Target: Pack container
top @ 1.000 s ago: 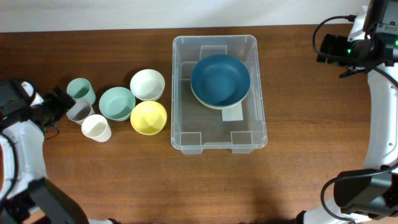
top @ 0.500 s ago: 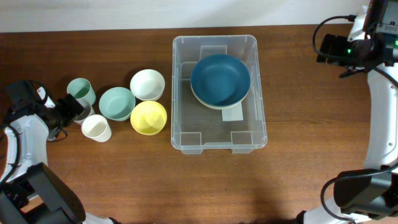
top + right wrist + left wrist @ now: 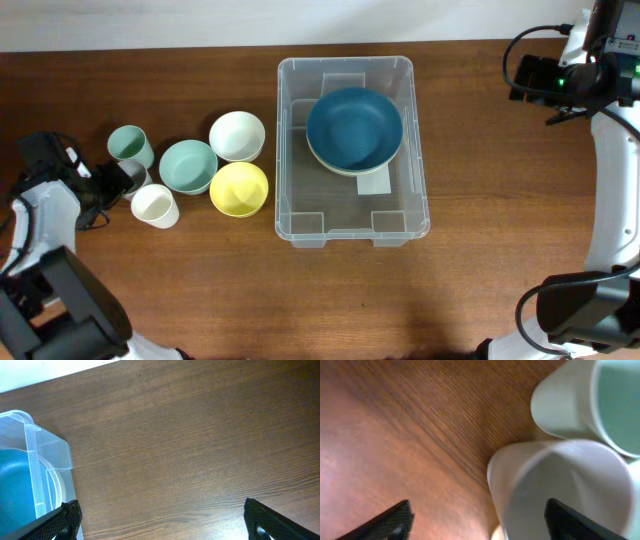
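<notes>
The clear container sits mid-table and holds a dark blue bowl stacked on a pale bowl. Left of it stand a teal cup, a grey cup, a white cup, a teal bowl, a white bowl and a yellow bowl. My left gripper is open at the grey cup. In the left wrist view the open gripper has one finger inside the grey cup and one outside its wall, over bare wood. My right gripper is open and empty.
In the right wrist view the open gripper hangs over bare wood, with the container's corner and the blue bowl at the left. The table's far edge runs along the top.
My left gripper has moved down to the grey cup, and now straddles its wall. The right arm has not moved.
</notes>
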Available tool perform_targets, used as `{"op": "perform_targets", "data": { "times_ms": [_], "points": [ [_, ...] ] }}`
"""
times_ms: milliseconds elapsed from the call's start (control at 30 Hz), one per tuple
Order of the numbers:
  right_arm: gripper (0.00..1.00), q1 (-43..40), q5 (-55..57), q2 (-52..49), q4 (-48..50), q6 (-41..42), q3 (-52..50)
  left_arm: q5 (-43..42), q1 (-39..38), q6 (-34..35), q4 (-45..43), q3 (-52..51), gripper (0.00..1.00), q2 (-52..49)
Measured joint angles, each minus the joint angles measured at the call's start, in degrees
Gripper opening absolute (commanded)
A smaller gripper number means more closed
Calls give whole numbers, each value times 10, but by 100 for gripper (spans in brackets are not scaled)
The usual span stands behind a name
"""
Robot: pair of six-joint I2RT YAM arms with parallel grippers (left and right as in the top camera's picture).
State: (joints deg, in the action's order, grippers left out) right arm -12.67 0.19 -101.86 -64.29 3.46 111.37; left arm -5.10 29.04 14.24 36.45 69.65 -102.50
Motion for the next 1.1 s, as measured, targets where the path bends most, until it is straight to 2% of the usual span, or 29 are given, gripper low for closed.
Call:
{"op": "perform_targets", "data": {
  "times_ms": [67,200,367,400,667,833,1000,1100],
  "points": [
    [99,0,0,0,0,0,0,0,0,-1,-12,0,71,-15],
    [99,0,0,0,0,0,0,0,0,-4,-26,0,42,-36],
    [99,0,0,0,0,0,0,1,0,-7,-33,0,12,-38],
    [99,0,0,0,0,0,0,1,0,-5,-33,0,2,-38],
    [99,0,0,0,0,0,0,2,8,-7,-28,1,1,-38],
    [99,0,0,0,0,0,0,7,42,-2,22,12,1,-30],
    [99,0,0,0,0,0,0,9,57,5,67,43,1,23],
    [99,0,0,0,0,0,0,-18,53,6,77,77,1,76]
  ]
}}
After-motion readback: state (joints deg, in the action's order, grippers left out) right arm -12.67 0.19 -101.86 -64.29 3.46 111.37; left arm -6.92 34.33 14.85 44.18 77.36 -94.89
